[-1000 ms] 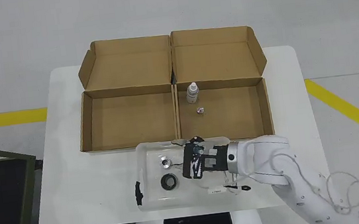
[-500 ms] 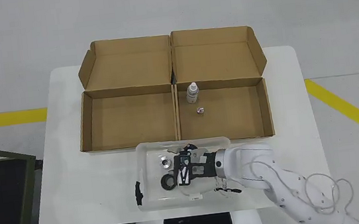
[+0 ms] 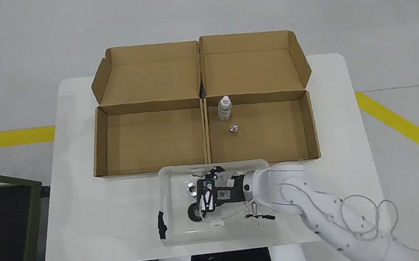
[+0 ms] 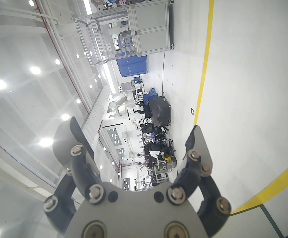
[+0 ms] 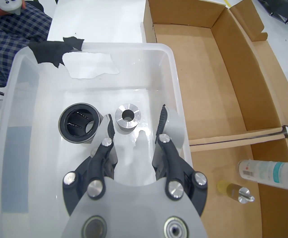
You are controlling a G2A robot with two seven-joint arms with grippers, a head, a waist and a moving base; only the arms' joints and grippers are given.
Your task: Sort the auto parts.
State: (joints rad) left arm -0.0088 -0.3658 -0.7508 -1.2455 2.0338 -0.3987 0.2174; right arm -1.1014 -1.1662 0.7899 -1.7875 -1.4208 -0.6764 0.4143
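A clear plastic bin (image 3: 163, 184) sits at the table's front edge. In it lie a silver bushing (image 5: 127, 117) and a black ring bearing (image 5: 78, 126), also seen as the bushing (image 3: 191, 187) and the bearing (image 3: 195, 214) from above. My right gripper (image 5: 136, 122) is still above the parts, coming down, and open. Seen from its wrist, the bushing lies between its fingertips, closer to one of them, and the bearing lies just outside that finger. From above, the right gripper (image 3: 206, 196) is over the bin's left half. My left gripper (image 4: 135, 126) is open, holds nothing and points out at the room.
Two open cardboard boxes stand behind the bin: the left box (image 3: 148, 137) and the right box (image 3: 272, 135). A white bottle (image 3: 225, 108) and a small metal part (image 3: 233, 128) are in the right box. Torn black tape (image 5: 54, 50) clings to the bin's rim.
My right gripper has slid left over the bin, from its middle toward the bushing and bearing. The parts have not moved.
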